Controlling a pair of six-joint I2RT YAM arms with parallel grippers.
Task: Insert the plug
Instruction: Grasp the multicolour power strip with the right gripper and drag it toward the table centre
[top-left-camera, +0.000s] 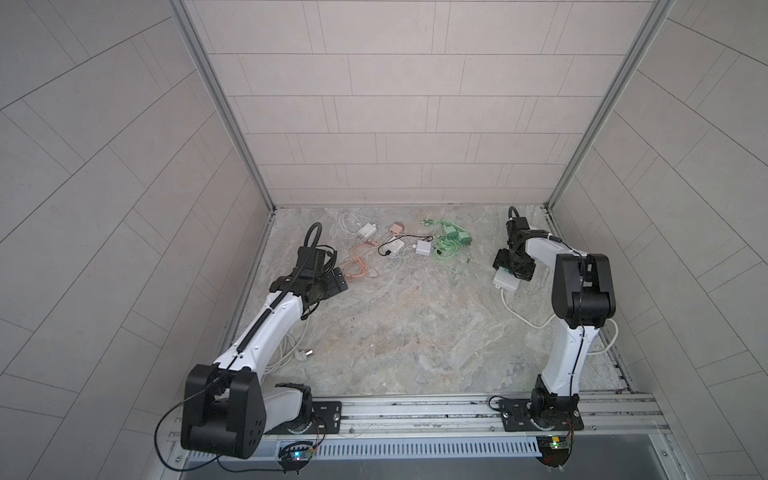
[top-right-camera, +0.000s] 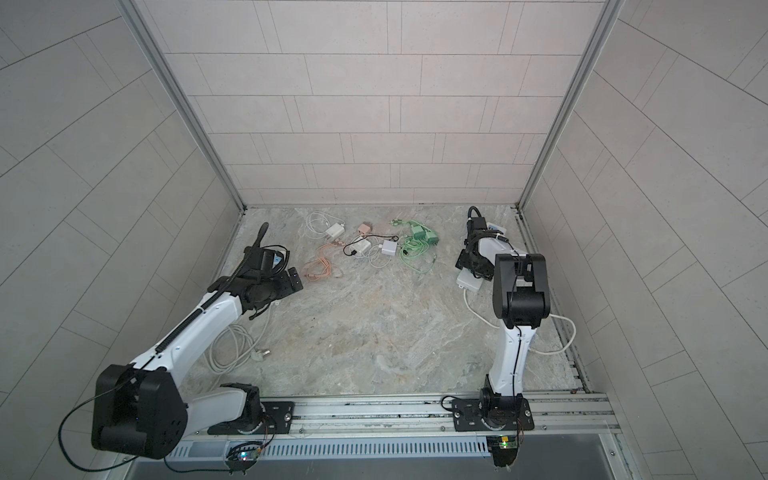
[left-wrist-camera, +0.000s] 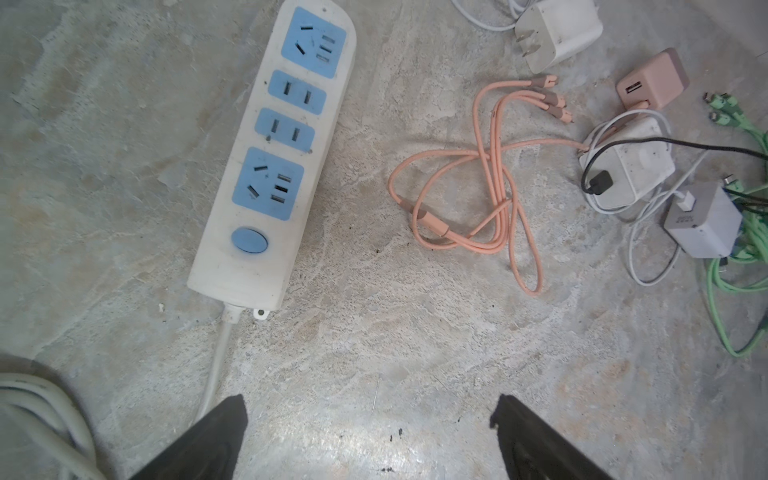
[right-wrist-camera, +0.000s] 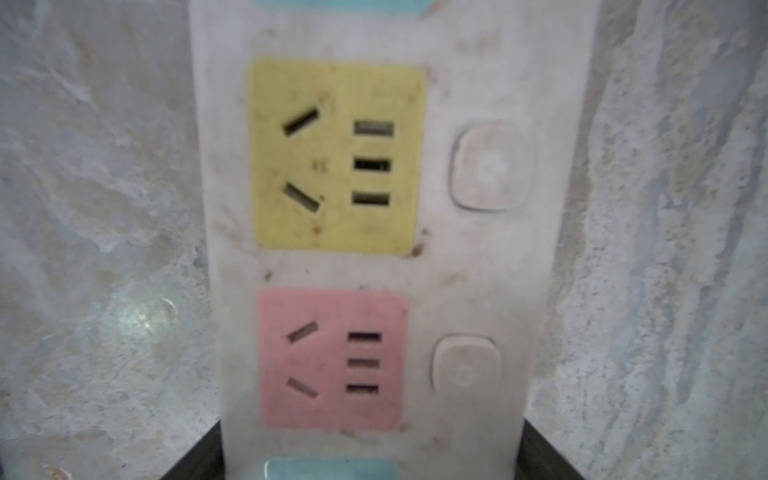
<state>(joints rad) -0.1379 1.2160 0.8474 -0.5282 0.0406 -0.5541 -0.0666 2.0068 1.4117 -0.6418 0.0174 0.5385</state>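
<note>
The plug (left-wrist-camera: 557, 33), a white charger, lies on its side on the table (top-left-camera: 395, 332) at the far end of a clutter of chargers and cables. It also shows in a top view (top-right-camera: 335, 229). Its long axis is level with the table, and its two flat prongs point toward the blue strip (left-wrist-camera: 270, 153). Nothing grips it.

The blue strip lies flat, sockets up. Its long axis runs away from the left gripper (left-wrist-camera: 368, 411), with the cord end nearest the fingers (left-wrist-camera: 208, 440). That gripper stands wide and holds nothing. It hangs over bare table, well apart from the plug; the top views show the same (top-left-camera: 338, 282).

The right gripper (right-wrist-camera: 370, 453) sits low over the yellow-pink strip (right-wrist-camera: 374, 270), at the right of the table and well apart from the plug (top-left-camera: 507, 284). This strip's long axis runs straight out between the fingers (right-wrist-camera: 195, 461), which lie against its two long sides with no gap showing. The blurred view does not show whether they squeeze it.
</note>
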